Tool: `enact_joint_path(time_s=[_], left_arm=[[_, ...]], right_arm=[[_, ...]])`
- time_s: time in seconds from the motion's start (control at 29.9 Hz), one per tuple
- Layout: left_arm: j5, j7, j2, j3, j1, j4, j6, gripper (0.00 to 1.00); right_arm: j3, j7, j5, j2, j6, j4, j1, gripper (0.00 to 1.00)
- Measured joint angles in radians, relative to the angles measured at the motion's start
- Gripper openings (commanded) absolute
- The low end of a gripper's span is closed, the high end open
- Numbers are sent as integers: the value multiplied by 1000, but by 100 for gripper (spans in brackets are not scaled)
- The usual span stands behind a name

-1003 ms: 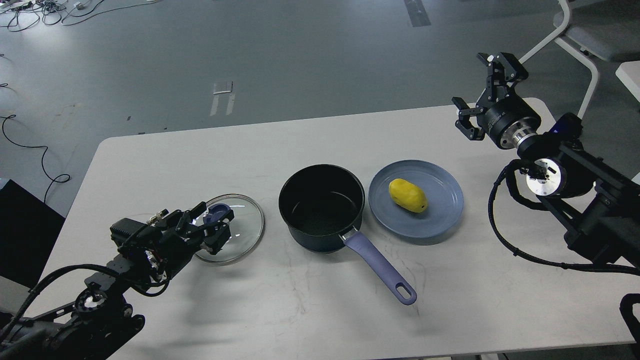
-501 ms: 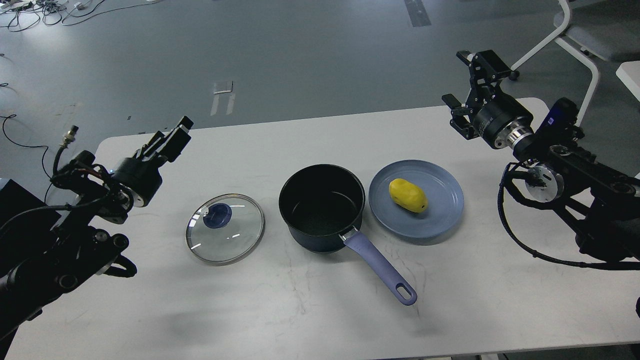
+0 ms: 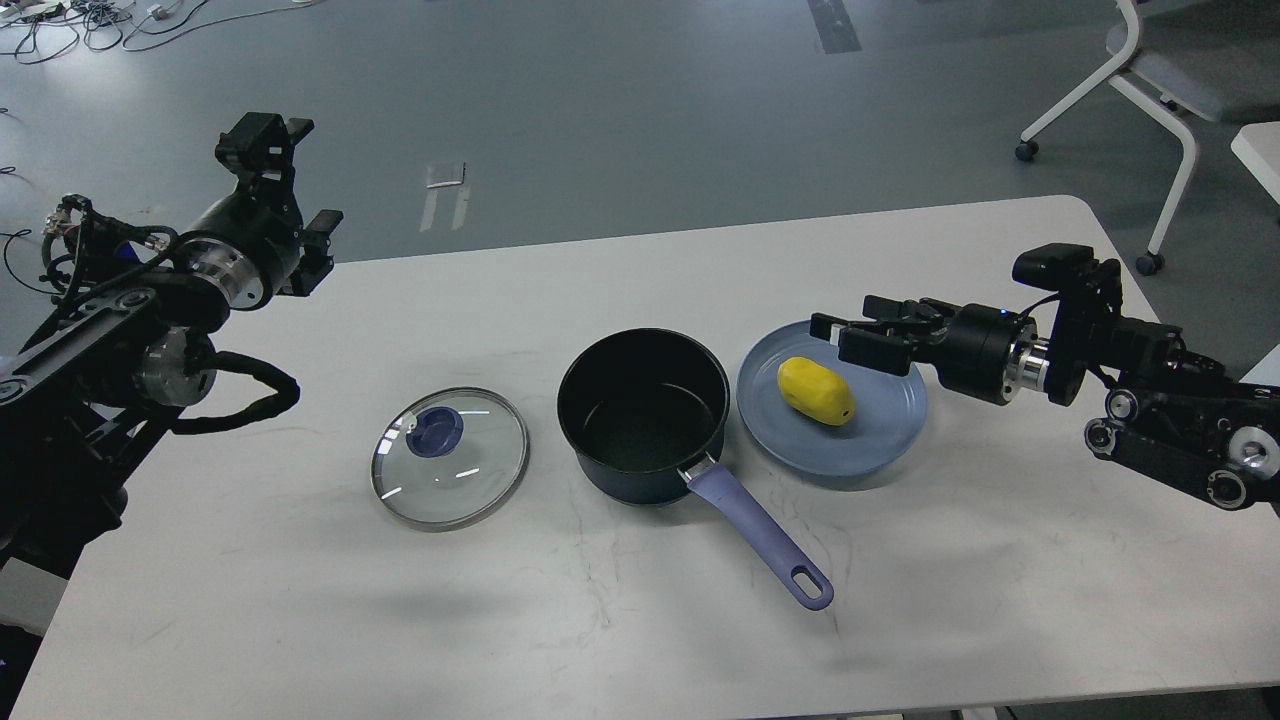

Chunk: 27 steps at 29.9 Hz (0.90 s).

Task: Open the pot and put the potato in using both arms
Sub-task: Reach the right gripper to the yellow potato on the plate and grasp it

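Observation:
The navy pot [image 3: 645, 415] stands open at the table's middle, its lavender handle [image 3: 760, 535] pointing to the front right. Its glass lid [image 3: 450, 455] with the blue knob lies flat on the table to the pot's left. The yellow potato [image 3: 816, 390] lies on a grey-blue plate [image 3: 885, 435] right of the pot. My right gripper [image 3: 835, 338] is open and empty, reaching in from the right just above the plate's far edge, close to the potato. My left gripper [image 3: 295, 185] is open and empty, raised at the table's far left corner, well away from the lid.
The white table [image 3: 600, 620] carries only the pot, lid and plate. A white-legged chair [image 3: 1150, 70] stands on the floor beyond the table's far right corner. Cables lie on the floor at the far left.
My left gripper let go of the lid's knob and rose back and left. My right gripper swung down from above the far right corner to beside the potato.

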<state>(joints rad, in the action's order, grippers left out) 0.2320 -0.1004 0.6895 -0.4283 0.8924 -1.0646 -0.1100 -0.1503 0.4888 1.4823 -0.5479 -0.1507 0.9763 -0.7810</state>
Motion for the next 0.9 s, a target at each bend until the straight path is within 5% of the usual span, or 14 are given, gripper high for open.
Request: enact_joint_path(time_s=[0.64,0.77,0.9], left_arm=[[2,-13,34,6,-5,-14,-9,98],[3,-13,48,8,-5,-30,-4,98],[16,-14,58,9,-7,-47,-3,98]], right_arm=[[177,0,14,151,-62,-168,-41,95],[212,0,14,167,-82,-198,-52,82],[234,0,14,188,-100,-225,-61,54]])
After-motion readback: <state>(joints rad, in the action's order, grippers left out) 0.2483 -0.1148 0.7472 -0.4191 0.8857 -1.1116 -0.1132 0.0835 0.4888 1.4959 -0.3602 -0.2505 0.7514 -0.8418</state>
